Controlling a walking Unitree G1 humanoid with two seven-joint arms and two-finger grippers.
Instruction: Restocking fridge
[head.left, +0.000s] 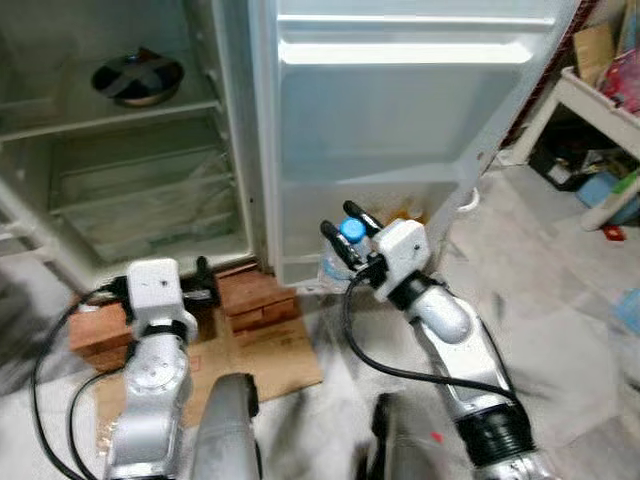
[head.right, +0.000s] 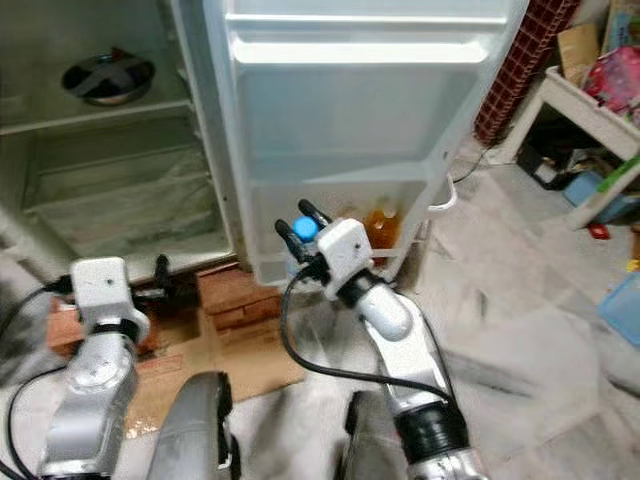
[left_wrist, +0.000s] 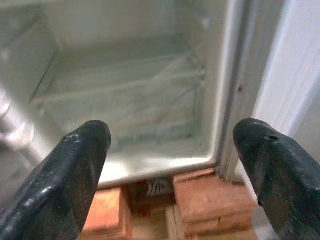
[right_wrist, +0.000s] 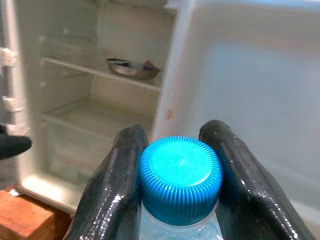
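Before the open fridge door (head.left: 400, 130), the right pincer (head.left: 350, 232) grips a blue-capped water bottle (right_wrist: 180, 182); the left pincer (left_wrist: 172, 165) gapes wide.

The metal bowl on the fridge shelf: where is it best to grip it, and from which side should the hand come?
Probably at the rim of the metal bowl, coming from the open front of the fridge. The bowl sits upright on an upper shelf, wide and shallow, so its body looks too broad for two fingers. One finger inside and one outside the near edge should hold. The left hand is open and free.
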